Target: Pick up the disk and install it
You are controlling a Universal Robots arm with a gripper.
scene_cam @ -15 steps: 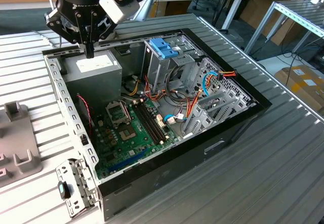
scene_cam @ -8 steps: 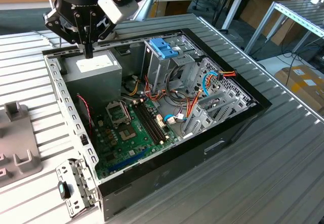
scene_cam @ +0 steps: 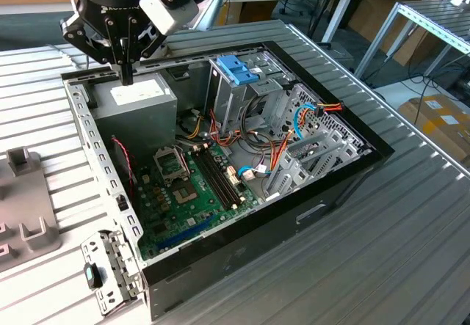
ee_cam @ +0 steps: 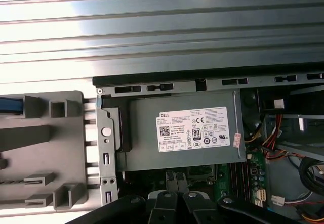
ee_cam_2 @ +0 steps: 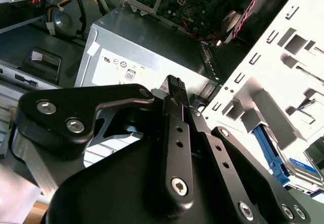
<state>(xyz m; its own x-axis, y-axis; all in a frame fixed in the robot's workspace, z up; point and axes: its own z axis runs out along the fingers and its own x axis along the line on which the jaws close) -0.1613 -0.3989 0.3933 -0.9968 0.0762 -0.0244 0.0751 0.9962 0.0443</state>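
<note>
Though fully closed, claw (scene_cam: 127, 78) empty

- You have the power supply (scene_cam: 139, 101) in the case (scene_cam: 294, 222), far, exterior view's left; gripper (scene_cam: 126, 75) above it.
- Drive cage (scene_cam: 228, 108) to its exterior view's right; motherboard (scene_cam: 187, 193) nearer.

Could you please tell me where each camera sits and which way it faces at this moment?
Exterior view: off the arm, high, looking obliquely down at the open computer case on the table; the gripper hangs above the power supply.
First wrist view: on the arm, looking straight down on the power supply and grey fixture; fingers show.
Second wrist view: on the arm, looking along the fingers toward the power supply.
Shared: all three show the power supply.
</note>
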